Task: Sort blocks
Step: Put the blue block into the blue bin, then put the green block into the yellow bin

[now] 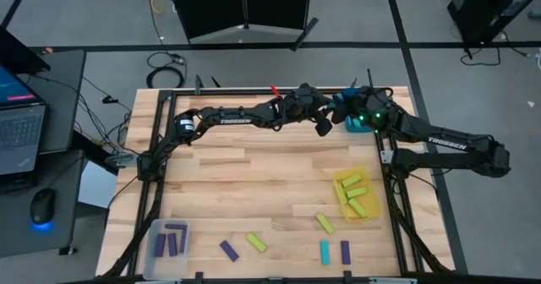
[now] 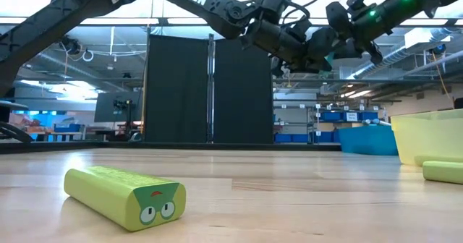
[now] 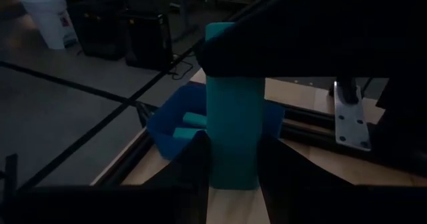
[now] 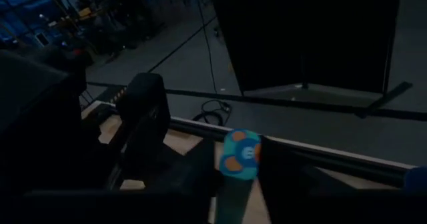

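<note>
Both arms meet at the worktop's [image 1: 254, 161] far edge, above the blue tray [image 3: 167, 127] at its right corner. The left pincer [image 3: 233, 161] is closed on a cyan block [image 3: 233, 104], held upright. The right pincer [image 4: 240, 167] grips the same cyan block [image 4: 239, 156]. The worktop's middle lies open. "TROSSEN" marks both arms.

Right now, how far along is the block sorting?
Done: yellow-green blocks in the yellow tray, purple blocks in the clear tray, cyan ones in the blue tray. In hand: a cyan block near the blue tray, gripped by the left arm's fingers and the right arm's fingers. Left: five loose blocks on the table.
</note>
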